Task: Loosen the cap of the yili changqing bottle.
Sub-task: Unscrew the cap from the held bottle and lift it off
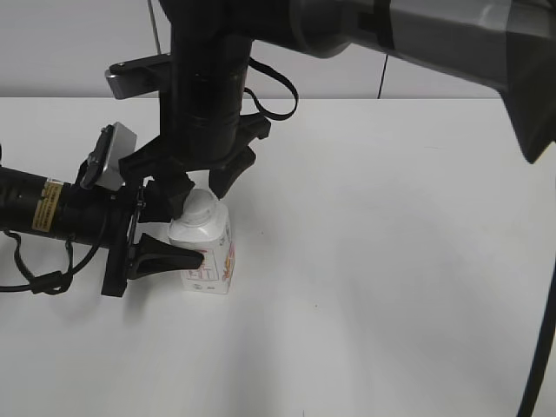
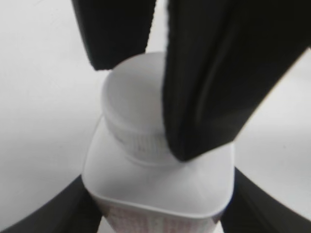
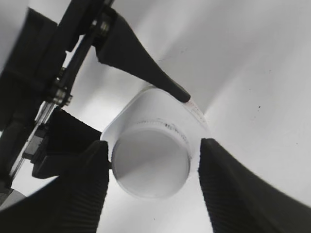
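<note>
The yili changqing bottle (image 1: 213, 259) stands upright on the white table, white with red print on its side. Its white ribbed cap (image 1: 201, 209) is on the neck. My left gripper (image 1: 178, 233) reaches in from the left and is shut on the bottle's body; in the left wrist view (image 2: 155, 216) its fingers press both sides of the bottle (image 2: 160, 187). My right gripper (image 1: 201, 196) comes down from above, fingers either side of the cap (image 3: 150, 167). In the right wrist view (image 3: 153, 182) the left finger touches the cap and the right finger stands slightly off it.
The white table (image 1: 391, 261) stretches to the right and front of the bottle. The right arm's dark body hangs over the bottle from the upper right. A cable runs down the right edge of the exterior view (image 1: 540, 347).
</note>
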Robot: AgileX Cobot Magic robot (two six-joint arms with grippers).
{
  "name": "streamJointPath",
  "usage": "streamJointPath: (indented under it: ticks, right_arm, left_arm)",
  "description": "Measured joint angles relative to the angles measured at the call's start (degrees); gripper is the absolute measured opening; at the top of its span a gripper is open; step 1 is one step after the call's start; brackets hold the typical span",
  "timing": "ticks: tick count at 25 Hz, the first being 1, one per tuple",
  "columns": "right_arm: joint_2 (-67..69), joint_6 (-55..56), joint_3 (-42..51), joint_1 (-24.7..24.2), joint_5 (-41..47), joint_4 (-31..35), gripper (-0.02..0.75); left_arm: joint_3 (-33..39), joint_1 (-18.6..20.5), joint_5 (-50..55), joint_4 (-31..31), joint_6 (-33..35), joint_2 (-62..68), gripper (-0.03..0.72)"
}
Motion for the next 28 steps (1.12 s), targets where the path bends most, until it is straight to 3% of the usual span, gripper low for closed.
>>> streamJointPath:
  ticks: [6, 15, 28]
  right_arm:
    - [0.0, 0.0, 0.0, 0.0, 0.0, 0.0, 0.385]
    - [0.0, -2.9, 0.0, 0.0, 0.0, 0.1, 0.385]
    - [0.0, -48.5, -0.1, 0.0, 0.0, 0.2, 0.381]
  left_arm:
    - [0.0, 0.0, 0.0, 0.0, 0.0, 0.0, 0.422]
    - [0.0, 0.0, 0.0, 0.0, 0.0, 0.0, 0.422]
    - [0.0, 0.0, 0.1, 0.1, 0.0, 0.0, 0.407]
